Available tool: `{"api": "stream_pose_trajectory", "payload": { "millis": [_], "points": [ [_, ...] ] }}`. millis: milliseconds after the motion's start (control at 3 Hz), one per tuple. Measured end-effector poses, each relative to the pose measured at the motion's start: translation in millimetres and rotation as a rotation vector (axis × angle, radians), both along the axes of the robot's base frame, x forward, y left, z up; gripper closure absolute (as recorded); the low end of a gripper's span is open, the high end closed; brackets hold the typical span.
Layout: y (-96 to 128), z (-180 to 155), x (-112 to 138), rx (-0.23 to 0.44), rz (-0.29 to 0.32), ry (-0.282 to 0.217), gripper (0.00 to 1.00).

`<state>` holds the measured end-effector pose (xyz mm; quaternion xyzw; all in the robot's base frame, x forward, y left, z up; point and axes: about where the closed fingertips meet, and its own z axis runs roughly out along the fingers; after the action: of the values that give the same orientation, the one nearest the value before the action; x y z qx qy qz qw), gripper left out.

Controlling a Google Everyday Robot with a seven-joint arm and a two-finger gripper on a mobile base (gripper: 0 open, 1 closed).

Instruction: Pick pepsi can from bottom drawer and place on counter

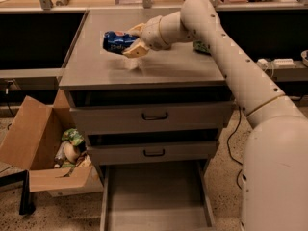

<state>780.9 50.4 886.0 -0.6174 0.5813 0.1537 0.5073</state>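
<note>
My gripper is opening around the pepsi can, a dark blue can on its side just above the left half of the counter. The can's body sticks out to the left of the pale fingers. The white arm reaches in from the right, over the counter. The bottom drawer stands pulled open below the cabinet, and its grey floor is bare.
A green patterned can stands on the counter's right side, partly behind the arm. Two shut drawer fronts with dark handles sit under the counter. An open cardboard box with packets stands on the floor at left. A cable lies at right.
</note>
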Motion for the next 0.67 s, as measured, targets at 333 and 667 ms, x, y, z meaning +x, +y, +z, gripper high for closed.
{"api": "stream_pose_trajectory", "payload": {
  "millis": [333, 667],
  "points": [
    [3.0, -0.9, 12.1, 0.008, 0.001, 0.020, 0.54],
    [6.1, -9.1, 17.4, 0.011, 0.009, 0.055, 0.31]
  ]
}}
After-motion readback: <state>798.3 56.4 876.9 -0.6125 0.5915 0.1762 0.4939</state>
